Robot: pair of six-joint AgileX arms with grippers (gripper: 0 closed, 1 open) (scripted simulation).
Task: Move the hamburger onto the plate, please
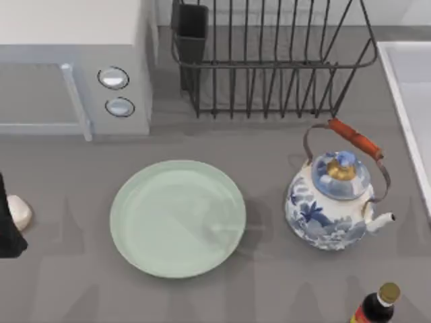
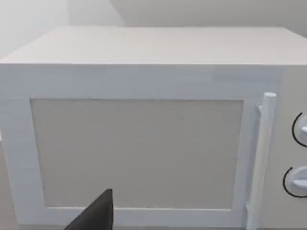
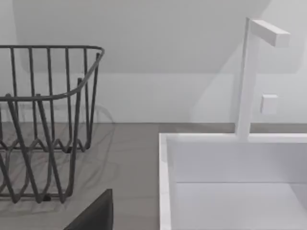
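hamburger sits at bench's left edge, beside left tool | plate mid-bench, bare | tool fingers: can't tell

My left arm is a dark shape at the far left edge of the top view, low over the surface. In the left wrist view one dark finger of the left gripper pokes up from the bottom edge. In the right wrist view one dark finger of the right gripper shows the same way.
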